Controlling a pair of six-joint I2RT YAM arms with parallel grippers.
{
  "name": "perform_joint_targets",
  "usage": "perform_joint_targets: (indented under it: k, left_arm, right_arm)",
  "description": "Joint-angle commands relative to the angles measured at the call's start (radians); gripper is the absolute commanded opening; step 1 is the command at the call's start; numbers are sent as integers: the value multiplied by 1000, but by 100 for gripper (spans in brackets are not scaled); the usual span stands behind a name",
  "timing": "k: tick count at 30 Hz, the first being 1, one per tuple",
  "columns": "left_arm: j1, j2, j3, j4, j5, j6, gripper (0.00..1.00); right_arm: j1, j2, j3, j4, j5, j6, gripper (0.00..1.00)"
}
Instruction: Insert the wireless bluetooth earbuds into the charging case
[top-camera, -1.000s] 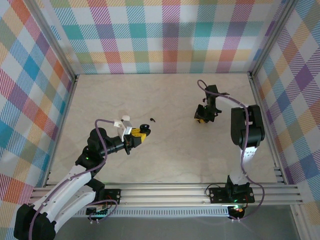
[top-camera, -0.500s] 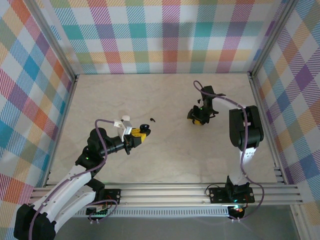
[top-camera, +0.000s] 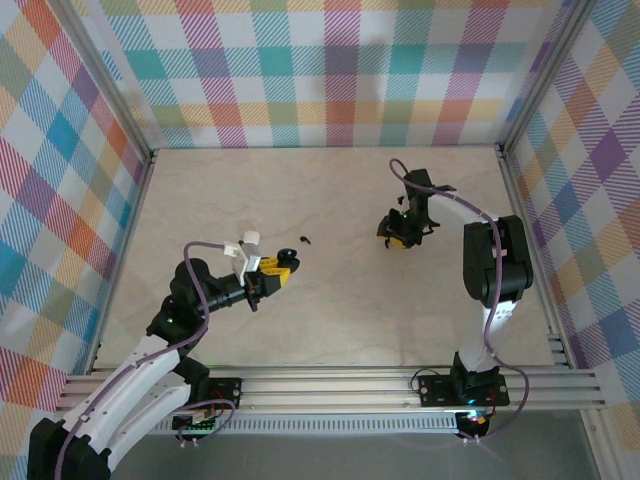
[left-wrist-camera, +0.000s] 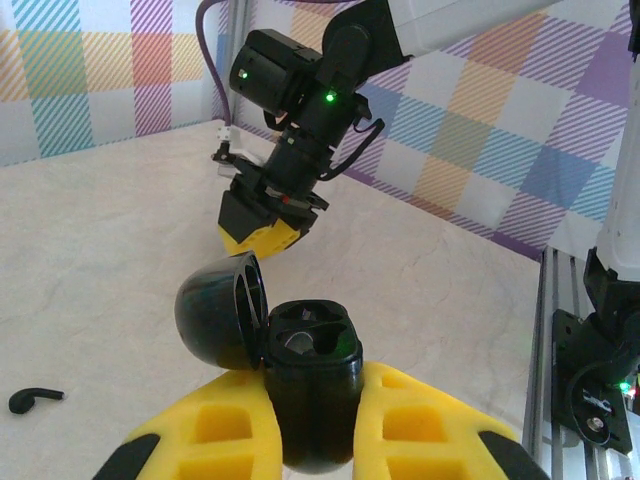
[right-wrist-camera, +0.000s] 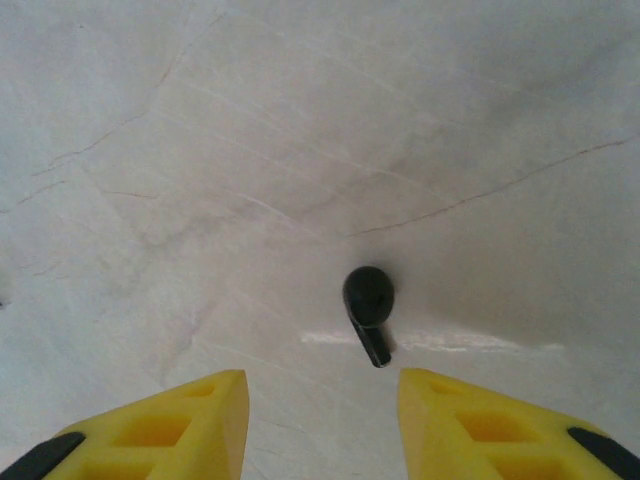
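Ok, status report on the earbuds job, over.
Left gripper shut on open black charging case. Right gripper open above black earbud on table. Second black earbud loose near the case. Nothing in the way.

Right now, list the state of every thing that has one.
Charging case: lid open, sockets look empty.
Left pincer: shut on the charging case.
Right pincer: open, holding nothing.
Black earbud below right pincer: loose on the table.
Second black earbud: loose on the table.
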Motion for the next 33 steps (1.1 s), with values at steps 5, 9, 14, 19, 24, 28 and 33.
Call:
perform_joint_targets:
  k: [5, 9, 14, 19, 24, 28, 33]
  left_arm:
    - [-6, -18, 31, -6, 8, 22, 0]
    - [-6, -12, 34, -5, 9, 19, 0]
    - [-5, -13, 36, -12, 11, 17, 0]
    - [-6, -12, 35, -15, 9, 18, 0]
    - [-5, -7, 39, -18, 6, 20, 0]
    - [-6, -9, 44, -27, 9, 20, 0]
    - [-6, -22, 38, -43, 4, 25, 0]
  right_arm:
    - [4, 28, 77, -48, 48, -89, 38]
    - [6, 74, 109, -75, 52, -114, 38]
    - [7, 110, 128, -91, 72, -131, 36]
    - [16, 119, 132, -88, 73, -135, 33]
    - [29, 128, 135, -83, 71, -142, 27]
    - [33, 142, 148, -88, 72, -147, 22]
    - [36, 147, 148, -91, 76, -147, 17]
